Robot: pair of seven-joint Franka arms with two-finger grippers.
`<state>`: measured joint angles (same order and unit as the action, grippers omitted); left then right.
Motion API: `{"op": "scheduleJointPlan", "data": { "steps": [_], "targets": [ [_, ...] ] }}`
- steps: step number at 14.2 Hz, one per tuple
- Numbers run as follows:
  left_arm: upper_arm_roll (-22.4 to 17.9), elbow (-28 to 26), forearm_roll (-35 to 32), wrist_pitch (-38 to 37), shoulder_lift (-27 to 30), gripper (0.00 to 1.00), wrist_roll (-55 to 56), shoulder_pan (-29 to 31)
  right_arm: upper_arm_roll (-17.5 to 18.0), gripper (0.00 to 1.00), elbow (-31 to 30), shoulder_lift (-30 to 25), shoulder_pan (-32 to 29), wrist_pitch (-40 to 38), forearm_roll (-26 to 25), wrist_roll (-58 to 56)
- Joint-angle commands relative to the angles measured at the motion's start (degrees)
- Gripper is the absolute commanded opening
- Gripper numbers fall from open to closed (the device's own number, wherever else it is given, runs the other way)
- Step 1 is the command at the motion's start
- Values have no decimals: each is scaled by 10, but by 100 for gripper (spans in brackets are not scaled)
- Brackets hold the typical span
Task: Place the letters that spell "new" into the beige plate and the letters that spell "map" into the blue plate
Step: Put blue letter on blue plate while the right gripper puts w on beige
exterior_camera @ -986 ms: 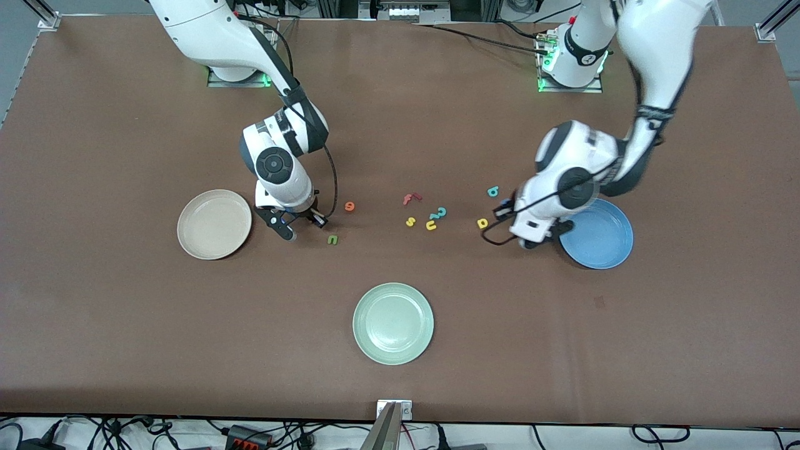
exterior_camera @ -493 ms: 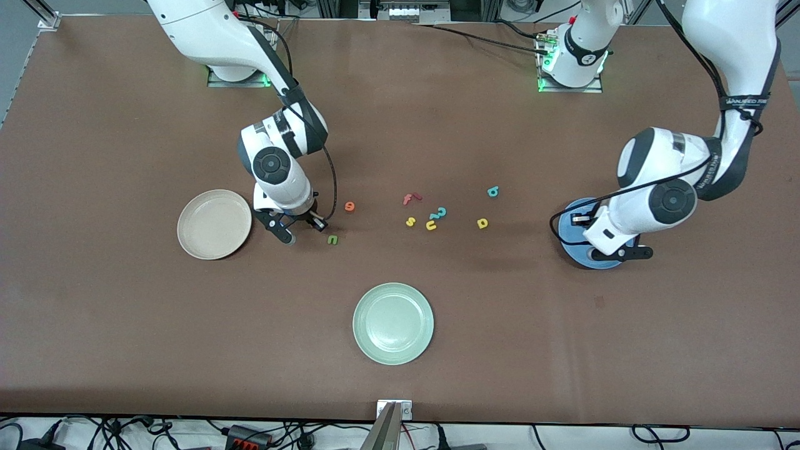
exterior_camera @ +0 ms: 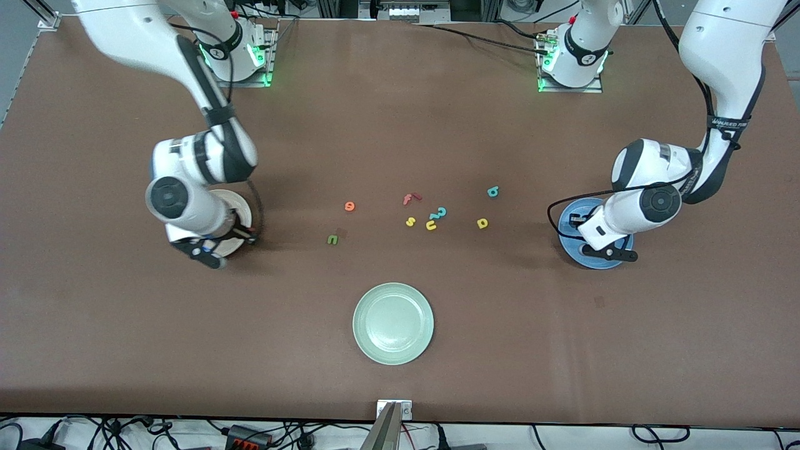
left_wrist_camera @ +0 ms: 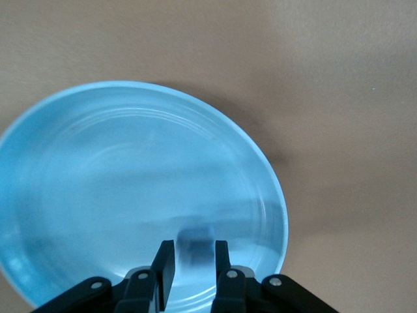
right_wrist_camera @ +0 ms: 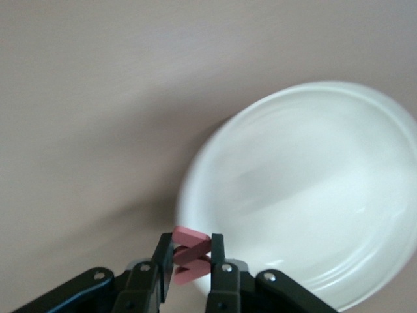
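Observation:
My right gripper is shut on the salmon-red w and hangs over the rim of the beige plate. In the front view that arm covers most of the beige plate. My left gripper hangs over the blue plate, its fingers on a blurred blue m. On the table between the plates lie the green n, the orange e, the yellow a and the teal p.
A red f, a yellow s, a yellow u and a teal 2 lie clustered mid-table. A pale green plate sits nearer to the front camera than the letters.
My right arm has swung from beside the green n to over the beige plate's rim. My left arm has swung from beside the yellow a to over the blue plate.

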<state>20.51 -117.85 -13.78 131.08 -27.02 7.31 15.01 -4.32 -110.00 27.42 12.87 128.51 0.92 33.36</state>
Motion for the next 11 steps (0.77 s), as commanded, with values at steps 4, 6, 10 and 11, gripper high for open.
{"op": "scheduleJointPlan", "data": {
  "steps": [4, 6, 10, 11],
  "targets": [
    [65, 51, -16, -62, 21, 100, -2, 2, 10, 12, -11, 8, -51, -32, 3, -90],
    [106, 68, -12, -84, 16, 100, 7, -3, 10, 18, -10, 18, -53, -23, 3, -90],
    [116, 81, -18, -34, -20, 100, 53, -84, 12, 100, 8, 19, -49, -24, 3, -86],
    [116, 81, -23, -8, -43, 100, 53, -94, 15, 100, 22, 18, -42, -25, 3, -87]
  ]
}}
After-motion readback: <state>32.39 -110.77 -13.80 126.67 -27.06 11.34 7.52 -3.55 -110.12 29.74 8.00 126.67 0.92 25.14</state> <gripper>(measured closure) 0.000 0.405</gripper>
